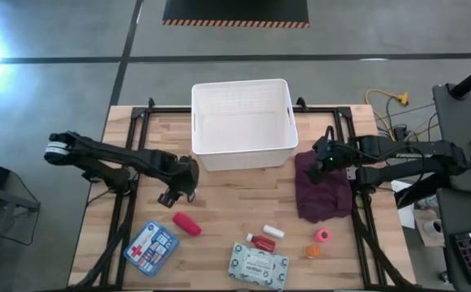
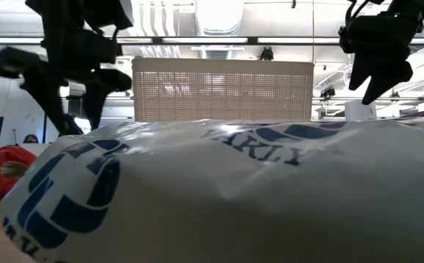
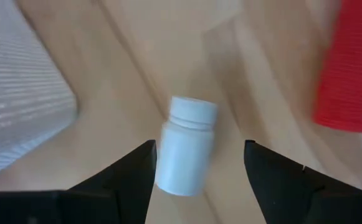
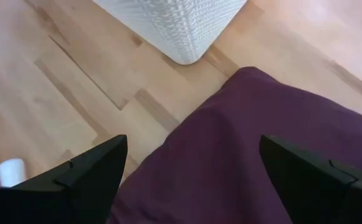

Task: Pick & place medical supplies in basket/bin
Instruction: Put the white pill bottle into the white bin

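A white bottle (image 3: 185, 146) lies on its side on the wooden table, near the red cylinder (image 3: 349, 74). My left gripper (image 3: 199, 146) points down over it, open, one finger on each side and neither touching. In the high view, my left gripper (image 1: 173, 197) hides the bottle. My right gripper (image 1: 320, 162) hangs open over the maroon cloth (image 4: 261, 155), with nothing between its fingers. The white bin (image 1: 243, 126) stands at the table's far middle. Near the front edge lie the blue-white pouch (image 1: 151, 247), red cylinder (image 1: 187, 224), red-white tube (image 1: 261, 241), wipes pack (image 1: 257, 266), pink roll (image 1: 323, 235) and orange piece (image 1: 312, 251).
The bin's near left corner (image 3: 19, 93) is close beside my left gripper, and its near right corner (image 4: 187, 37) is just beyond my right gripper. The wipes pack (image 2: 219, 190) fills most of the low view. Bare wood lies between the bin and the row of supplies.
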Available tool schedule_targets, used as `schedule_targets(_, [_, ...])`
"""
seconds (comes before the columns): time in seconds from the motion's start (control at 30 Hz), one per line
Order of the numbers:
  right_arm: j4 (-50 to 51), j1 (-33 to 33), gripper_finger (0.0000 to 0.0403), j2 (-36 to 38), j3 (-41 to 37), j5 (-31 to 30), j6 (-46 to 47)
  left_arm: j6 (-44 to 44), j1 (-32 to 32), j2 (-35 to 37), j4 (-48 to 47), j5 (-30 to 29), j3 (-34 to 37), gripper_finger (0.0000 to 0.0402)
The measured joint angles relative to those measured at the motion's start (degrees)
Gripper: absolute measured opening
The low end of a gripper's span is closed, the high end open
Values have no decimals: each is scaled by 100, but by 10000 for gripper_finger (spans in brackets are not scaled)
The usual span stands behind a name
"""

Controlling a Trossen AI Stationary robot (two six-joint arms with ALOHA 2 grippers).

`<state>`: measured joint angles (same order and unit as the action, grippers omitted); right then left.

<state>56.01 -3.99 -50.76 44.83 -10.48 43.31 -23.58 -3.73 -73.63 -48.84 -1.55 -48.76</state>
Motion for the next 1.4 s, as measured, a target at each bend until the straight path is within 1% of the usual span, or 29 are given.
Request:
schedule_targets(0.2, [29,0,354,4,-2,-7,-4,5,-2,-341,209,-19,318,224])
schedule_targets(0.43, [39,0,354,4,-2,-12,0,94,51,-559,967,-66,675,224])
schedule_targets(0.63, [41,0,354,4,-6,-11,17,665,51,-706,975,-53,940,220])
schedule_targets(0.7, [41,0,354,4,-6,-11,17,971,51,-712,963,-2,1027,209])
schedule_targets(0.8, [39,0,354,4,-6,-11,17,1419,51,-680,854,10,1054,181])
schedule_targets(0.9, [38,0,352,4,-6,-11,17,1830,49,-575,668,-7,995,157])
schedule_targets(1.1, [37,-2,352,4,-6,-20,0,2496,38,-71,688,-44,820,156])
schedule_targets(1.27, [28,-2,352,4,-6,-26,4,3162,38,536,671,-219,418,157])
schedule_targets(1.4, [15,-2,352,4,-6,-35,7,3542,39,1066,691,-861,-156,158])
